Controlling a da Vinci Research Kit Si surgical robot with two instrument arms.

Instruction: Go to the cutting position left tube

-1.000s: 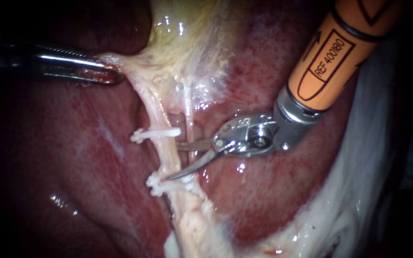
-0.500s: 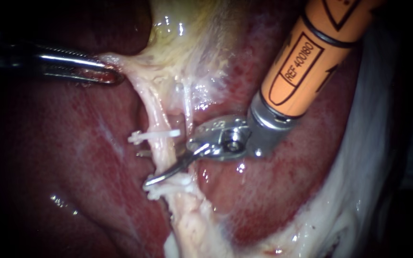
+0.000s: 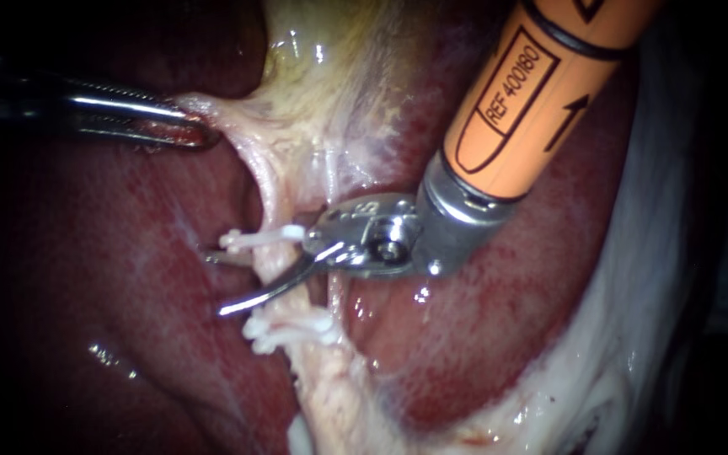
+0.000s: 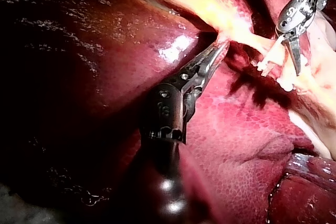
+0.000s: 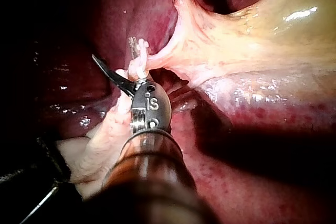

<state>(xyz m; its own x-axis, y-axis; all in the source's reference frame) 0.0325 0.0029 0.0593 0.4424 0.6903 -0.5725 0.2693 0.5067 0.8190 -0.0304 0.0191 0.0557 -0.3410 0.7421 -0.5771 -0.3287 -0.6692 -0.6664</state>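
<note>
The pale left tube (image 3: 276,263) runs down from the gallbladder (image 3: 330,67) with one white clip (image 3: 264,238) above and two clips close together below. My right instrument (image 3: 214,284), on an orange shaft, has two thin blades that stand open astride this tube between the clips, one in front and one behind. A thinner right tube (image 3: 331,181) passes just beside its wrist. My left instrument (image 3: 189,132) is shut on pale tissue at the gallbladder's neck and holds it taut to the left; the left wrist view shows that grip (image 4: 216,53).
Dark red liver (image 3: 128,253) lies on both sides of the tubes. A pale white band of tissue (image 3: 634,337) runs along the right edge. The right instrument's wide shaft (image 3: 524,93) covers the upper right of the field.
My right instrument has moved left, and its open blades have slid across the left tube between the clips. The left instrument has held still.
</note>
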